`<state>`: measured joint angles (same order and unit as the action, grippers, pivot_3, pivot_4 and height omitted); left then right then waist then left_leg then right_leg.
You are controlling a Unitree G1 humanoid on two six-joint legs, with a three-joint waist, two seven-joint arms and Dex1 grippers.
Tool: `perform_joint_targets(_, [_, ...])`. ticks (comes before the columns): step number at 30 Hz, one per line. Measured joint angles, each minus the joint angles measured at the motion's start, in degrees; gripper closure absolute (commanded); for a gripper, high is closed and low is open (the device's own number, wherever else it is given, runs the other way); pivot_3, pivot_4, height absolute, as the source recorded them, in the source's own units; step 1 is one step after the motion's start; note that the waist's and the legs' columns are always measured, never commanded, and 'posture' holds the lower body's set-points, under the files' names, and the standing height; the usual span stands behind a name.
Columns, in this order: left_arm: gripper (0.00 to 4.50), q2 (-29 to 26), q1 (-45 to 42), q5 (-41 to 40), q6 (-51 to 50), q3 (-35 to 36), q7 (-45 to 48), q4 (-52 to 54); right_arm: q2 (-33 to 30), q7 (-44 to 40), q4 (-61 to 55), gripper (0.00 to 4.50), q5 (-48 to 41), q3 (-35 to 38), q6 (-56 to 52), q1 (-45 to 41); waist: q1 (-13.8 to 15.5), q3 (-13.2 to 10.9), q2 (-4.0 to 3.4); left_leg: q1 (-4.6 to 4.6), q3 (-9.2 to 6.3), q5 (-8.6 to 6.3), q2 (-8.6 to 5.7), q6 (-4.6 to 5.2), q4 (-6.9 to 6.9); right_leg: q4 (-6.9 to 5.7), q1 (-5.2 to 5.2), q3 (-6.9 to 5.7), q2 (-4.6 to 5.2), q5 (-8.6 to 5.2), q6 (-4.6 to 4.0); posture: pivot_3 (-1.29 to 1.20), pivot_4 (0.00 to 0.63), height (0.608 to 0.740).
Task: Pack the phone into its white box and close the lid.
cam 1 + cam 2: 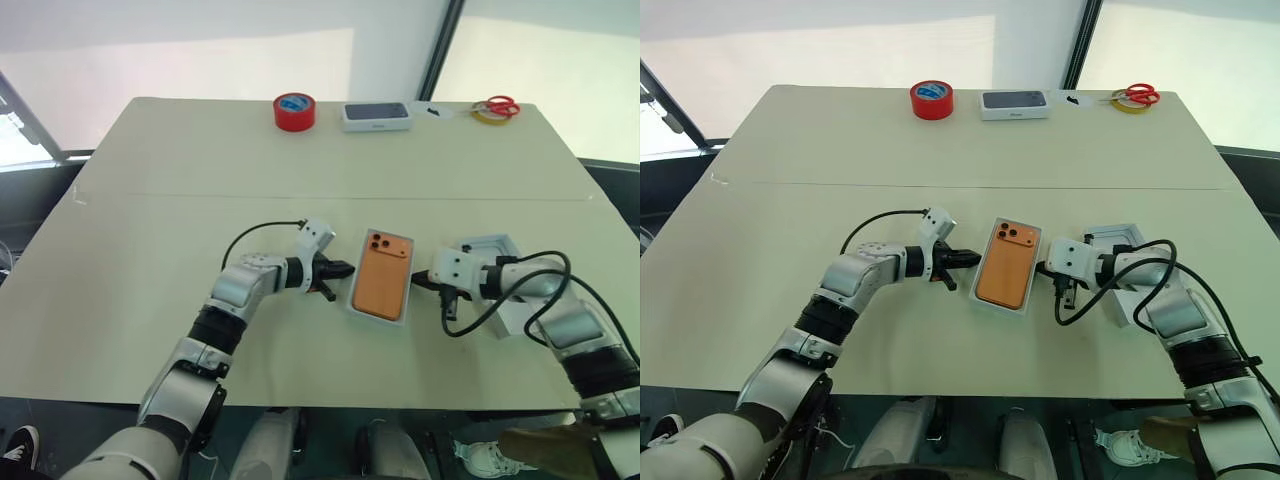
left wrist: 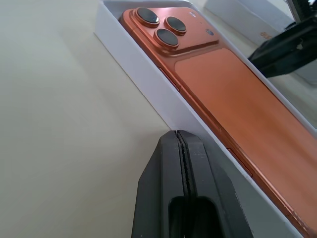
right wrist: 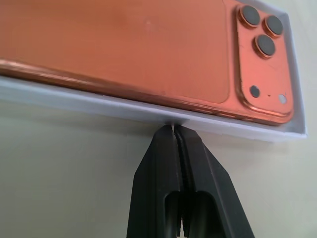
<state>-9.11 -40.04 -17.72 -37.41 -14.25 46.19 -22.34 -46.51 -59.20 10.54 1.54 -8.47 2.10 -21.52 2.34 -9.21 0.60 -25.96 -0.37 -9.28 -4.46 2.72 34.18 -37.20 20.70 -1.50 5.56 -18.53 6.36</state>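
Phone and white box sit together near the middle of the desk, a little toward its near edge: we see the orange phone lying back-up inside the low white walls, its dark camera lenses at the corner that points toward the far edge. The box lies slightly skewed to the desk's edges.

We find our left tool just beside the box's left long wall, its two black fingers pressed together with nothing between them; in the left wrist view the closed tips sit close against that white wall, though we cannot tell whether they touch it. Our right tool stands at the opposite long wall, fingers likewise pressed together and empty; in the right wrist view their tips meet the lower edge of the wall.

Beside our right forearm, toward the right edge of the desk, lies a white open-topped piece, partly hidden by the arm and its cable, so we cannot say which part it is.

Along the far edge we see a roll of red tape, a white box with a dark phone picture, and red-handled scissors resting on a yellow tape roll.
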Motion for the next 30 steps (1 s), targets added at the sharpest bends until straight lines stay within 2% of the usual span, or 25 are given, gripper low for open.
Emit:
perform_joint_targets(7, [4.5, 0.35, -0.47, 0.75, -1.14, -0.41, 2.83, -0.42, -0.19, 0.55, 1.61, 4.43, 0.53, 0.35, 1.66, -0.13, -0.22, -0.01, -0.01, 0.01, 0.0, 0.02, 0.02, -0.02, 0.01, -0.02, 0.0, 0.0, -0.02, 0.0, 0.0, 0.0, 0.15, 0.738])
perform_joint_targets(14, [4.5, 1.23, 0.15, 2.05, -0.73, -0.9, 3.36, 0.34, 0.38, 1.36, 7.13, 4.43, 2.13, 0.07, 3.39, -3.71, -0.06, -0.01, -0.01, 0.01, 0.0, 0.02, 0.02, -0.02, 0.05, -0.01, -0.03, -0.01, -0.02, 0.0, 0.0, 0.0, 0.15, 0.738])
perform_joint_targets(22, [4.5, -0.41, 1.05, 1.98, -1.1, -0.25, 4.79, 1.43, 0.42, 1.03, 7.26, 4.43, 1.76, 0.08, 3.9, -3.78, -0.26, -0.01, -0.02, 0.01, -0.01, 0.03, 0.02, -0.04, 0.04, -0.03, -0.01, -0.02, -0.03, 0.0, 0.01, 0.0, 0.15, 0.738])
perform_joint_targets(30, [4.5, 0.04, 2.14, 1.99, -1.23, 0.45, 3.93, 2.94, 3.19, 3.47, 9.06, 4.43, 2.47, 0.06, 4.56, -5.44, -0.36, -0.03, -0.05, 0.01, -0.01, 0.07, 0.03, -0.1, 0.03, -0.05, 0.01, -0.02, -0.04, 0.01, 0.01, 0.0, 0.15, 0.738])
